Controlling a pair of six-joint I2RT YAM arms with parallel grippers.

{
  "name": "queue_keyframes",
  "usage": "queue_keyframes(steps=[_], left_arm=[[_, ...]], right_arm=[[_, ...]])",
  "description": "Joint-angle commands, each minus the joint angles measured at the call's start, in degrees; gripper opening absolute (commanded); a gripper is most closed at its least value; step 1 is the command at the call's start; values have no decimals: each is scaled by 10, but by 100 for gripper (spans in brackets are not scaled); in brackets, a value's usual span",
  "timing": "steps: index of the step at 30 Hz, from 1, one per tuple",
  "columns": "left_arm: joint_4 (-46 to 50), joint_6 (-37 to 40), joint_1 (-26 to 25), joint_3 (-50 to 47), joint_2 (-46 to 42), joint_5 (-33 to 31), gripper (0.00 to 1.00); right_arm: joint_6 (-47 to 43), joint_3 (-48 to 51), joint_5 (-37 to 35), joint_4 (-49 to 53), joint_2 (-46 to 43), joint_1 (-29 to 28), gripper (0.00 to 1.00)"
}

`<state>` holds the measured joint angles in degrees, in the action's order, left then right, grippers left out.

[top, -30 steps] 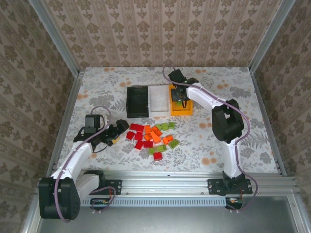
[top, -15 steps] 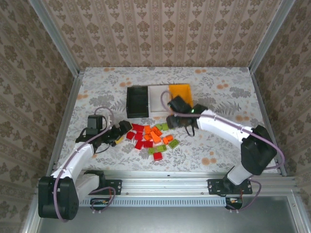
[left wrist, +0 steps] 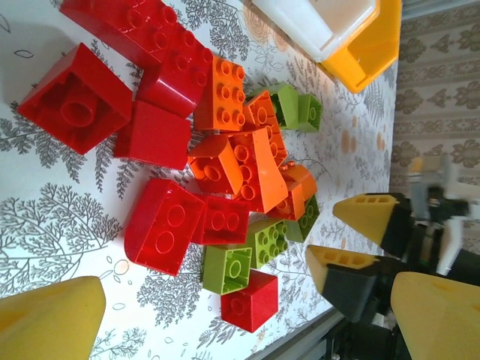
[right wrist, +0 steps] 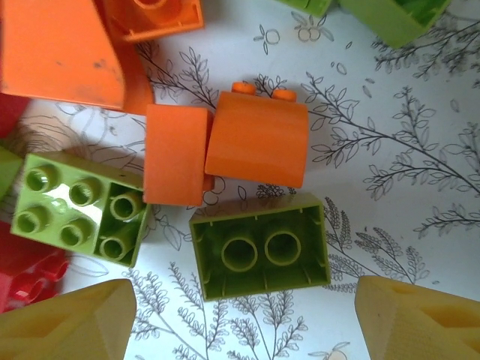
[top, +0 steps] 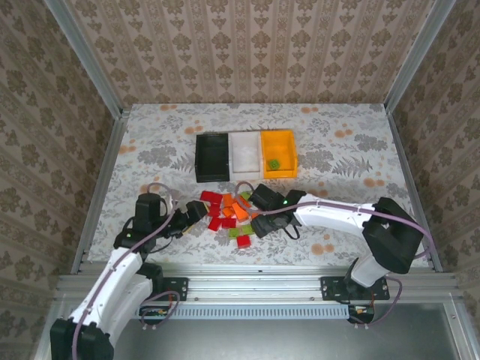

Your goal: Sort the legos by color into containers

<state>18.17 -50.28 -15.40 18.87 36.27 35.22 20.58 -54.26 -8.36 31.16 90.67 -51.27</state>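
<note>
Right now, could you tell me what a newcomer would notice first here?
The jumble of red, orange and green legos lies mid-table, with the open left gripper at its left edge and the open right gripper over an upturned green brick. Behind it, next to the black bin and the white bin, the orange-yellow bin holds one green piece.

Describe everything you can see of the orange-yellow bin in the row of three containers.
The orange-yellow bin is a small, rectangular, open-topped container that looks like smooth plastic. It stands upright on the patterned table, rightmost of the three, its left side against the white bin. One light green lego lies inside, toward the near end; the rest of its floor is bare.
</note>
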Motion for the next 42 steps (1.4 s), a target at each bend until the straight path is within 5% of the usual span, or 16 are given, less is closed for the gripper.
queue_keyframes(steps=[1, 9, 19, 28, 32, 42], left_arm=[[32, -28, -2, -14, -37, -18, 100], [29, -25, -2, -1, -17, -19, 100], [25, 4, -2, 51, 72, -14, 100], [11, 9, -1, 85, 118, -15, 100], [-5, 18, -1, 117, 171, -16, 100], [-68, -15, -4, 160, 282, 2, 100]], right_arm=[[-14, 0, -22, -2, 31, 0, 78], [-15, 15, -43, -27, 33, 16, 71], [-19, 25, -11, -66, 39, 47, 50], [10, 47, -76, 9, -83, 58, 42], [-13, -6, -67, 4, -105, 128, 37], [-93, -316, -22, -22, 200, 265, 37]])
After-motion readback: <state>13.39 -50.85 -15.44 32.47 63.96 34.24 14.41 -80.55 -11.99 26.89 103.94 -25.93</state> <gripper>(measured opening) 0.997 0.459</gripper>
